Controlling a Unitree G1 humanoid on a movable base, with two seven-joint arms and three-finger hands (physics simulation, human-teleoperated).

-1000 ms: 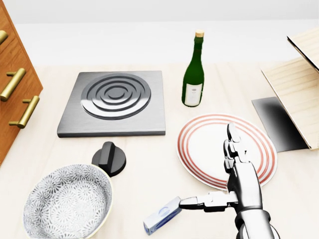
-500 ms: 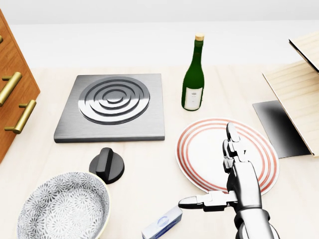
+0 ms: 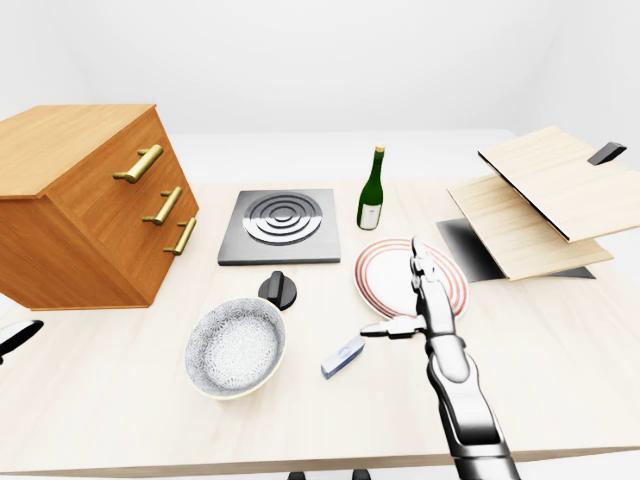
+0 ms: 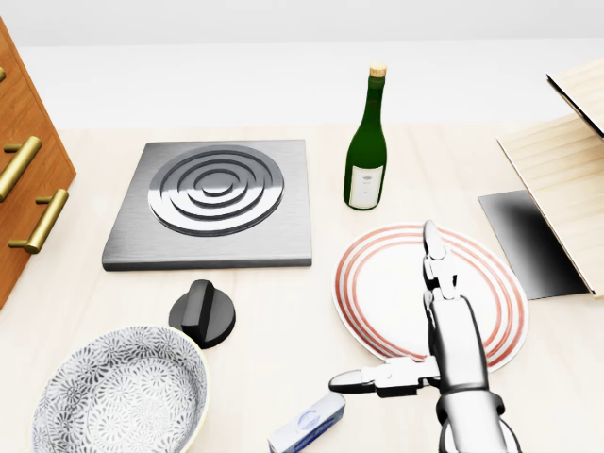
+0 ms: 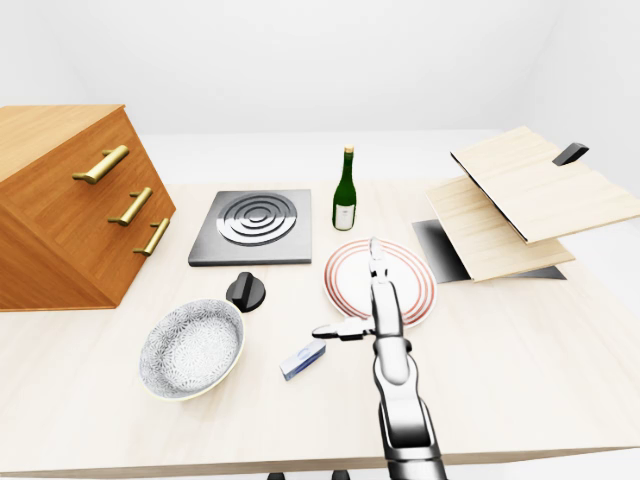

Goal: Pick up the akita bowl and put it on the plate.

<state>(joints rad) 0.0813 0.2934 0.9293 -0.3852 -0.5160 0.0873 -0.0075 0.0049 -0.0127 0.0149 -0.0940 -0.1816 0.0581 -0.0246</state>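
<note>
The akita bowl (image 4: pixel 118 396), grey-white with a fine flower pattern, stands empty at the bottom left of the head view. The plate (image 4: pixel 377 283), white with red rings, lies to its right. My silver right hand (image 4: pixel 401 316) hovers open over the plate's near part, with its long fingers (image 4: pixel 432 247) pointing up the view and the thumb pointing left toward a small blue-white box (image 4: pixel 307 427). It holds nothing and is well apart from the bowl. A dark-and-white sliver (image 3: pixel 15 338) at the left edge of the left-eye view may be my left hand.
A grey stove plate (image 4: pixel 212 198) and a black knob (image 4: pixel 202 314) lie above the bowl. A green wine bottle (image 4: pixel 366 142) stands just above the plate. A wooden drawer cabinet (image 3: pixel 90 205) is at the left, and stacked wooden boards (image 3: pixel 540 195) over a dark mat are at the right.
The camera shifted slightly a second ago, sliding the bowl down-left in view. Since then my right hand has drifted a little to the left, staying open.
</note>
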